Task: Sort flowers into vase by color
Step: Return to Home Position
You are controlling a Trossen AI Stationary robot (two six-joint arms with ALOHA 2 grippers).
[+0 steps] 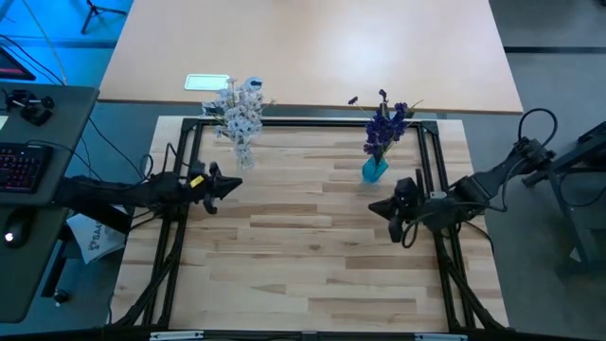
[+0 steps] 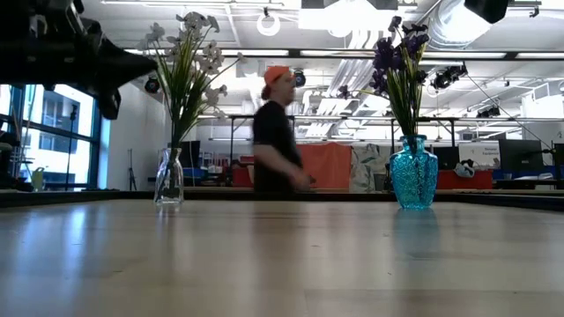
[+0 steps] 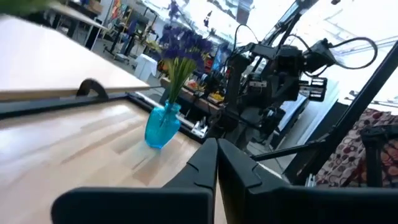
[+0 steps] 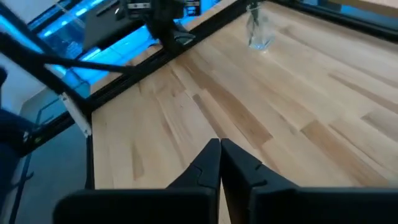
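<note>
The pale whitish-blue flowers (image 1: 240, 112) stand with their stems in a clear glass vase (image 2: 168, 179) near the table's far left. The dark purple flowers (image 1: 385, 126) stand in a turquoise vase (image 1: 374, 170) at the far right; the left wrist view shows this vase (image 3: 161, 126) too. My left gripper (image 1: 237, 185) hovers above the table's left side, shut and holding nothing. My right gripper (image 1: 374, 207) hovers at the right side, near the turquoise vase, shut and holding nothing. The clear vase (image 4: 258, 30) shows far off in the right wrist view.
A black metal frame (image 1: 312, 123) borders the wooden table top. Bare wood (image 1: 312, 246) spreads between the arms and toward the near edge. A larger tan table (image 1: 312, 57) lies beyond. A person (image 2: 278, 132) walks in the room behind the table.
</note>
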